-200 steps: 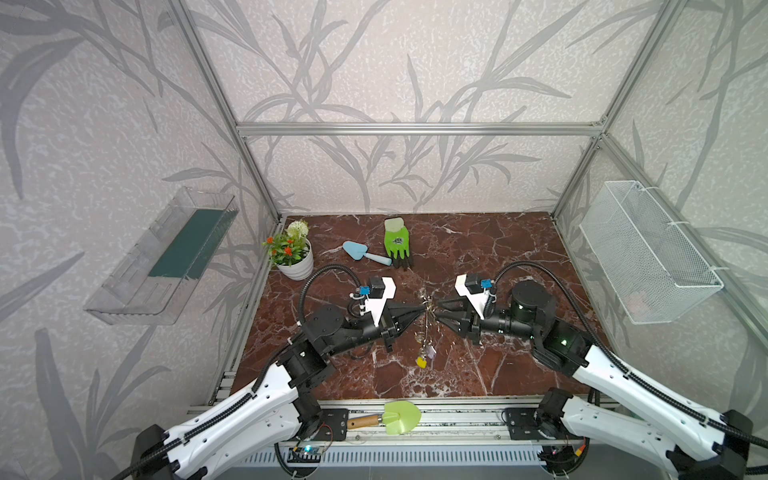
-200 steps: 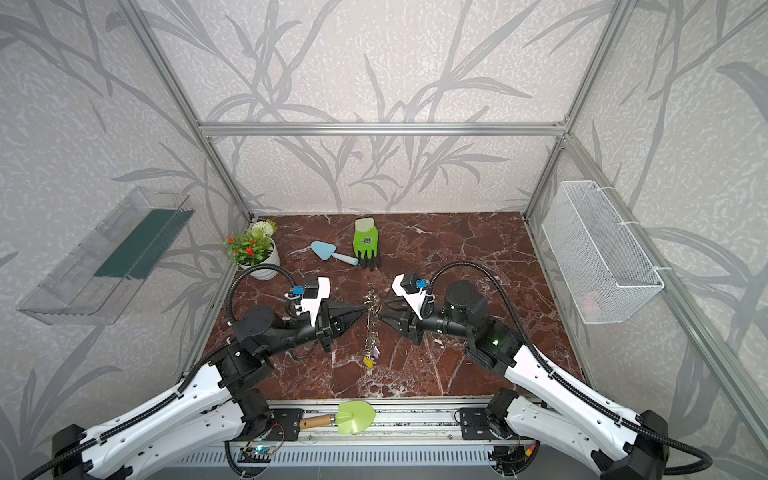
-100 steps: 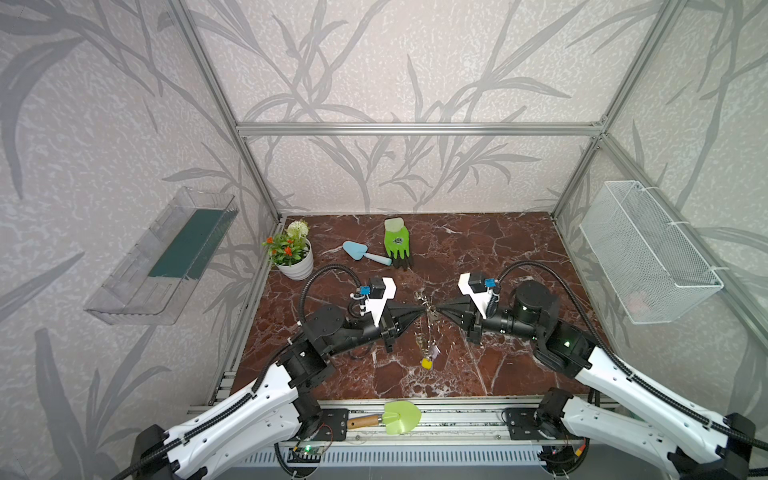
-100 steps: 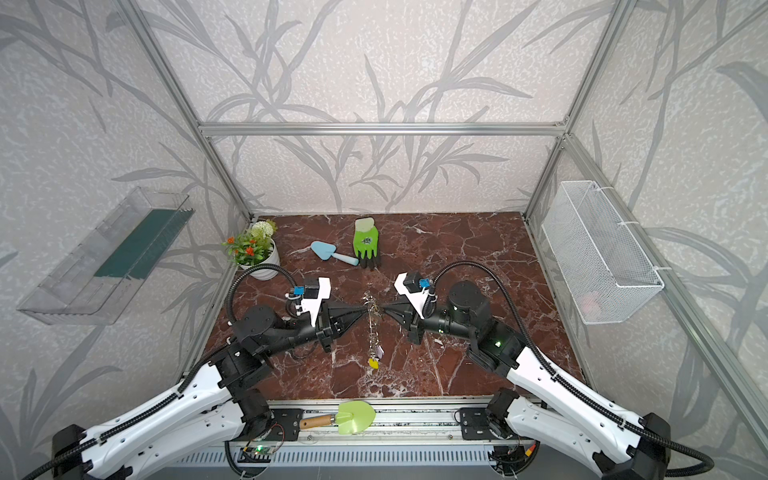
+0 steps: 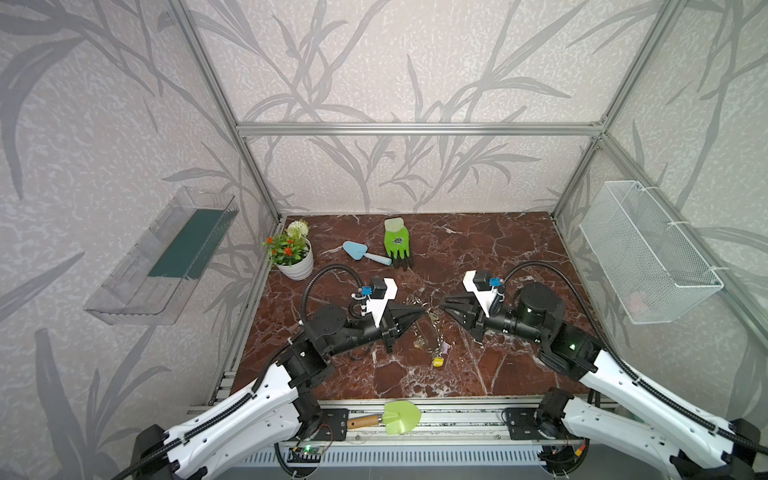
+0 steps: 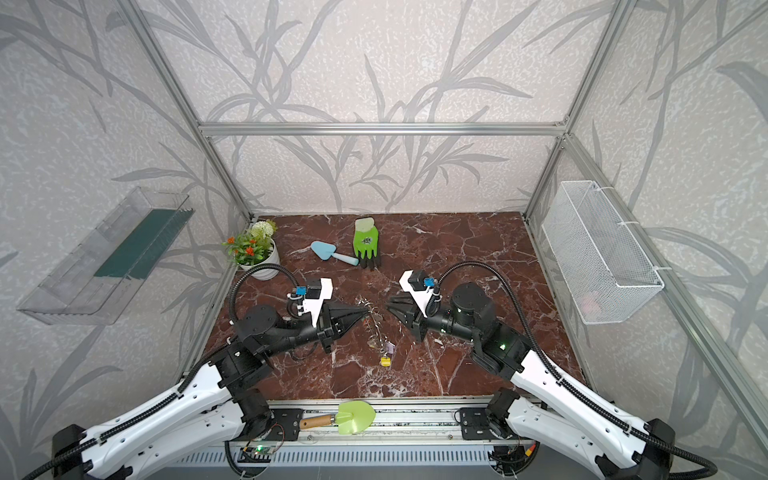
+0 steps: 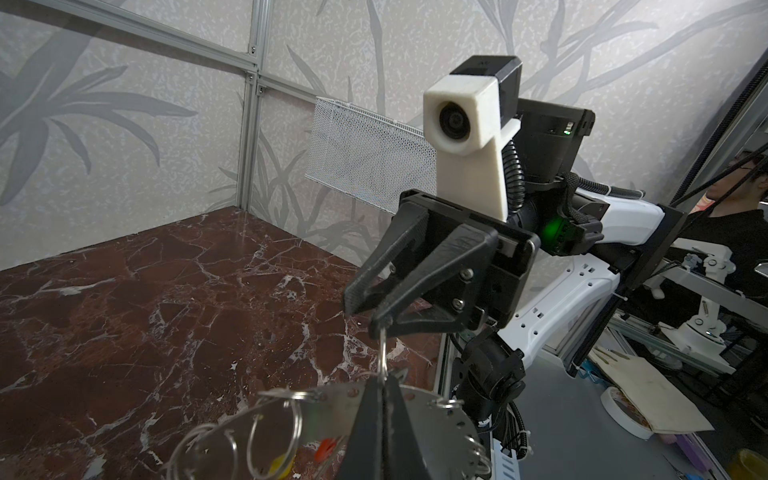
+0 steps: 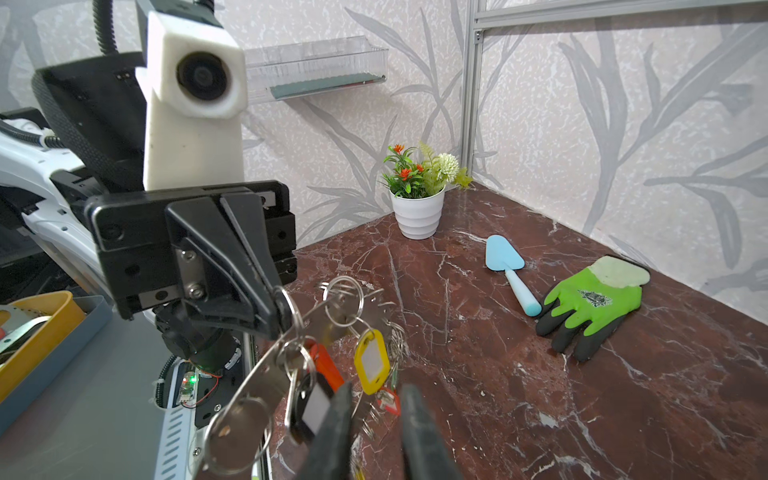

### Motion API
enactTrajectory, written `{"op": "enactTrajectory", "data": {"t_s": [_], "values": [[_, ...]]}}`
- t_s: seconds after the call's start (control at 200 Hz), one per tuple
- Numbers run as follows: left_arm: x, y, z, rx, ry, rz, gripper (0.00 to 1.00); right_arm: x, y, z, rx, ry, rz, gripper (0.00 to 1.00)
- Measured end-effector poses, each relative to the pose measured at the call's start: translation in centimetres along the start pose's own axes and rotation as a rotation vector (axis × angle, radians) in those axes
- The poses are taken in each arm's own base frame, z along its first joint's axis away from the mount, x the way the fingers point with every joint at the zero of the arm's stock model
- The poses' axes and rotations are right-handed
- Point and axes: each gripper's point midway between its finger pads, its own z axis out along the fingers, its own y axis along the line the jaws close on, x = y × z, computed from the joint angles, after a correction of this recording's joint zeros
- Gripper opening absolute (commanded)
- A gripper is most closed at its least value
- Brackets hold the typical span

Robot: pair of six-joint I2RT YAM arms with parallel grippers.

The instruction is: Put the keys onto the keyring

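Since 1 second ago, finds the right gripper (image 5: 444,307) drawn a little back to the right, just apart from the keyring (image 8: 259,382), jaws parted with nothing between them. Finds the hanging keys (image 8: 372,361) swung slightly to the right too (yellow tag lowest in both top views). Shows the keyring as a flat grey metal plate, its rim drilled with small holes and hung with thin wire split rings. Shows the tags as oblong glossy plastic: yellow, red, and black with a white insert. Holds the keyring in mid-air over the middle of the veined red-brown marble table (image 5: 498,249), pinched by its rim in the closed left gripper (image 5: 423,308) and tilted steeply, keys dangling below it. Has both arms stretched low from the near corners, tapered black fingers pointing at each other, nearly tip to tip.
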Motion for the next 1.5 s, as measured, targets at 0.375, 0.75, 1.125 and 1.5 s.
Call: {"op": "enactTrajectory", "data": {"t_s": [0.375, 0.75, 1.125, 1.5], "values": [[-0.1, 0.4, 0.0, -0.021, -0.008, 0.001, 0.0, 0.4, 0.3, -1.2, 0.011, 0.0, 0.012, 0.54], [-0.3, 0.9, 0.0, -0.055, -0.018, 0.019, 0.0, 4.4, 0.8, -2.2, -0.009, 0.077, 0.103, 0.52], [-0.8, 2.0, -0.1, -0.118, -0.04, 0.027, 0.0, 7.0, 2.2, -2.1, -0.094, 0.134, 0.188, 0.52], [-2.1, 2.1, -0.2, -0.138, -0.073, 0.035, 0.0, 8.5, 3.0, 0.0, -0.167, 0.17, 0.223, 0.38]]}}
